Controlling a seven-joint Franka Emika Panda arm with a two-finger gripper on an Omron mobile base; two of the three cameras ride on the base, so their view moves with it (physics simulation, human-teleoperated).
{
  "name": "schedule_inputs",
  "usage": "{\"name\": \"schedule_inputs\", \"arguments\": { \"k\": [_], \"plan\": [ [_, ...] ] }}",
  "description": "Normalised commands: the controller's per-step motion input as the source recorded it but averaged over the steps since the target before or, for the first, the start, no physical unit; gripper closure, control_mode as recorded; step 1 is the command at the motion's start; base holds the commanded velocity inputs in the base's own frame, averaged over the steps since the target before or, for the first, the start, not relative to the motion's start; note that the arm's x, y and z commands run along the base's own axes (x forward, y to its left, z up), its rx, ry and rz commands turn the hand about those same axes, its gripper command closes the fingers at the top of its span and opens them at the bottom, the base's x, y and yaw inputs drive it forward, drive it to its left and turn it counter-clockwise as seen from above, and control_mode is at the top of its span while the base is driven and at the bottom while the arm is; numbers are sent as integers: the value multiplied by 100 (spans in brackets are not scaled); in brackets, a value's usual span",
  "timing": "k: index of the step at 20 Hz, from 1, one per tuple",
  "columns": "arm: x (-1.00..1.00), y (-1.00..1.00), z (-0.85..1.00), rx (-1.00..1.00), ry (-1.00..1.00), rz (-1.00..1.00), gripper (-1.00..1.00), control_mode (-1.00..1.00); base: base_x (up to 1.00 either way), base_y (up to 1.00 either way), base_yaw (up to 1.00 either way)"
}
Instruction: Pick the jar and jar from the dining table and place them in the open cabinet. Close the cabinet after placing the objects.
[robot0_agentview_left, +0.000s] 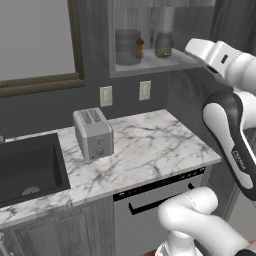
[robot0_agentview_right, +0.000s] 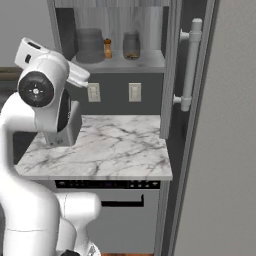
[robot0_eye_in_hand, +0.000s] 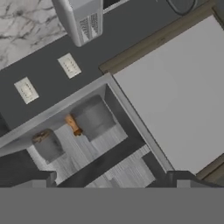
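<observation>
The gripper (robot0_eye_in_hand: 111, 179) is standing spread wide, its two dark fingertips (robot0_eye_in_hand: 37, 179) rising far apart at the 6 o'clock edge of the hand view with nothing between them — it is holding and touching nothing. It is looking into the open cabinet (robot0_eye_in_hand: 109, 83), whose shelf is carrying three things: a large grey canister (robot0_eye_in_hand: 94, 118) near the middle of that view, a small brown pepper mill (robot0_eye_in_hand: 73, 124) just beside it at its 9 o'clock, and a glass jar (robot0_eye_in_hand: 47, 144) with brownish contents farther toward 8 o'clock, apart from the mill. In the left base view the same shelf is sitting at 12 o'clock, with the canister (robot0_agentview_left: 127, 46), the mill (robot0_agentview_left: 140, 49) and the jar (robot0_agentview_left: 163, 44) standing upright in a row. In the right base view the cabinet door (robot0_agentview_right: 172, 70) is standing open at 1 o'clock, its long silver bar handle (robot0_agentview_right: 190, 65) vertical. Below the cabinet, a silver toaster (robot0_agentview_left: 93, 132) is resting on the marble counter (robot0_agentview_left: 150, 145), with a dark sink (robot0_agentview_left: 27, 170) at 9 o'clock in the left base view — two wall outlets (robot0_agentview_left: 106, 96) are showing on the dark backsplash between counter and cabinet.
</observation>
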Motion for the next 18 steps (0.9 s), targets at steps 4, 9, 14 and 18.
{"name": "schedule_inputs", "arguments": {
  "k": [4, 9, 14, 18],
  "plan": [
    [-52, -10, 0, 0, 0, -1, -100, -100, 0, 0, 0],
    [-54, -6, -5, 0, 0, -1, -100, -100, 0, 0, 0],
    [-54, -16, -2, 1, 0, -2, -100, -100, 0, 0, 0],
    [-19, -14, 0, 1, 0, -7, -100, -100, 0, 0, 0]
  ]
}}
